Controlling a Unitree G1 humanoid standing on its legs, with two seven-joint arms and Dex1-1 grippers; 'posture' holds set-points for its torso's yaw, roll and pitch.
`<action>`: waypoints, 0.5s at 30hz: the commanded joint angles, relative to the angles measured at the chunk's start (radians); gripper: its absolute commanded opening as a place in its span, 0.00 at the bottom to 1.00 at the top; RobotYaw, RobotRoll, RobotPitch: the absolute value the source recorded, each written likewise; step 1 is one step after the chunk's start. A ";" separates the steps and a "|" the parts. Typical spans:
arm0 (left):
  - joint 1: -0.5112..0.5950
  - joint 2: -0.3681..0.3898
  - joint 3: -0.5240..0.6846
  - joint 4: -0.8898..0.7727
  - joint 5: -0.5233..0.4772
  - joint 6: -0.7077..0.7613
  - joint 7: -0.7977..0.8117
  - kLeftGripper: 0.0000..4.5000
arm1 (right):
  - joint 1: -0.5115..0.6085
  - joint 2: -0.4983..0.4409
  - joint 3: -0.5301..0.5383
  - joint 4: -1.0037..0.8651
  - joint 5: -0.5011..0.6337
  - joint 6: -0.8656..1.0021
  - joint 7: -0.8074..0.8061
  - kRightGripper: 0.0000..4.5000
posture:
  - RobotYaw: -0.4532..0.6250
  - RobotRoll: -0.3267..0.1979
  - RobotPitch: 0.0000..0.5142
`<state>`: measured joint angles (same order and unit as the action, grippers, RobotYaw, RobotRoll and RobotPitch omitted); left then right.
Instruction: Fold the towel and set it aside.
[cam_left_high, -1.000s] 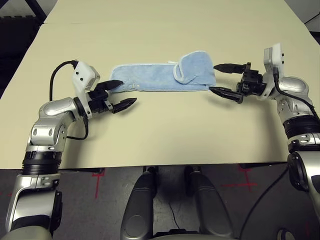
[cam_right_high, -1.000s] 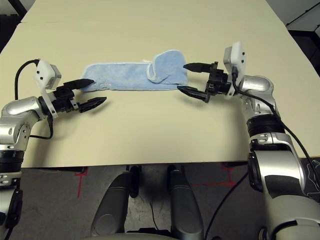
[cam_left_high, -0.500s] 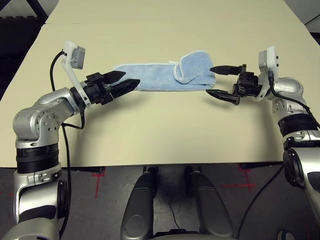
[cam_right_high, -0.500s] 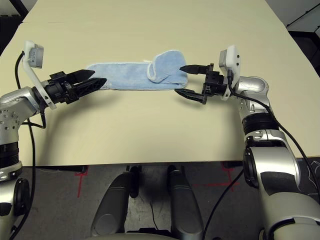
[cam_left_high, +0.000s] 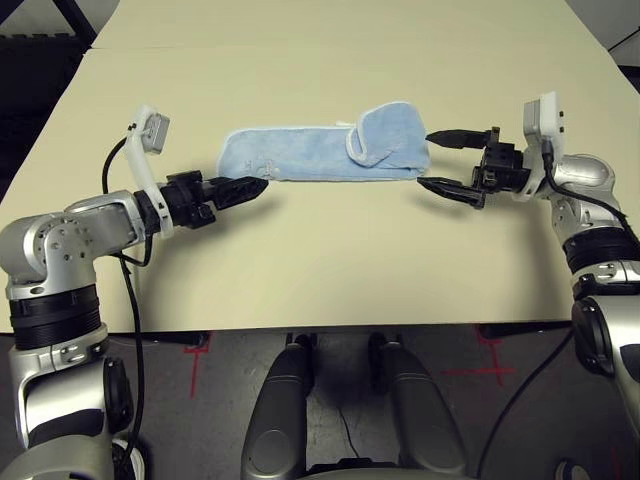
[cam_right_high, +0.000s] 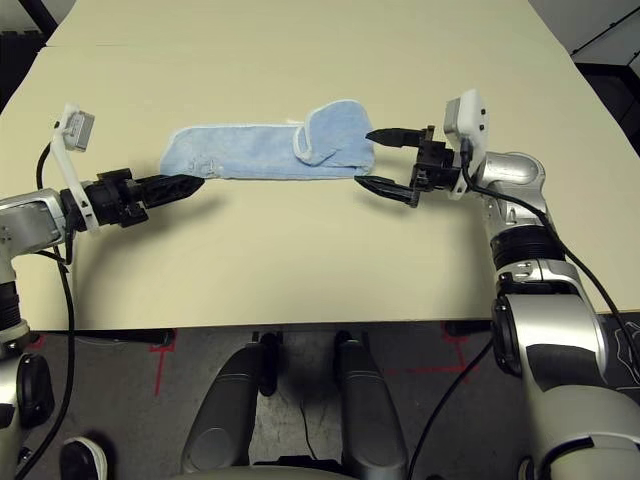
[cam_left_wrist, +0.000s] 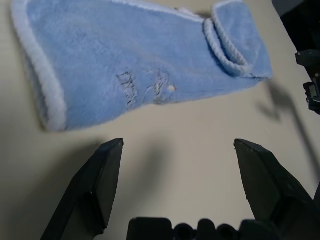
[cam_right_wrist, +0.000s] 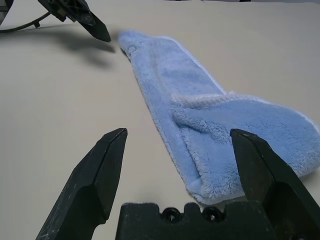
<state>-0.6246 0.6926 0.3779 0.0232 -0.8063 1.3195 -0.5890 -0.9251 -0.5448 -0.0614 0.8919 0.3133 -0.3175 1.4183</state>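
Note:
The light blue towel (cam_left_high: 315, 153) lies on the table as a long narrow strip, its right end turned back over itself in a rounded flap (cam_left_high: 385, 135). My left gripper (cam_left_high: 252, 186) hovers just off the near left corner of the strip, open and holding nothing; in the left wrist view its fingers (cam_left_wrist: 102, 176) stand wide apart in front of the towel (cam_left_wrist: 135, 65). My right gripper (cam_left_high: 428, 159) is open at the right end, one fingertip on each side of the folded end without touching it. The right wrist view has the towel (cam_right_wrist: 210, 140) between and beyond the open jaws.
The beige table (cam_left_high: 330, 270) stretches broadly in front of and behind the towel, with a seam (cam_left_high: 300, 47) across its far part. Its near edge (cam_left_high: 330, 330) runs just in front of my body. Dark floor lies past both sides.
My left gripper reached in to the towel's left end, then pulled back toward the near side and rolled onto its side. The right gripper has barely shifted. The towel lies as before.

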 joint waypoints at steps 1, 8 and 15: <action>-0.005 -0.007 0.027 0.031 -0.006 0.037 0.030 1.00 | 0.022 -0.004 -0.017 -0.015 0.000 -0.001 0.000 0.99 | 0.49 0.62 0.50; -0.060 -0.091 0.107 0.101 -0.005 0.076 0.130 1.00 | 0.022 -0.002 -0.016 -0.021 0.000 -0.001 -0.005 0.99 | 0.48 0.62 0.50; -0.092 -0.122 0.133 0.143 0.002 0.069 0.191 1.00 | 0.027 -0.005 -0.014 -0.033 -0.002 0.002 -0.010 0.99 | 0.48 0.62 0.50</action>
<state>-0.7159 0.5716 0.5045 0.1633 -0.8107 1.3778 -0.4104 -0.9198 -0.5418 -0.0617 0.8723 0.3140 -0.3167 1.4086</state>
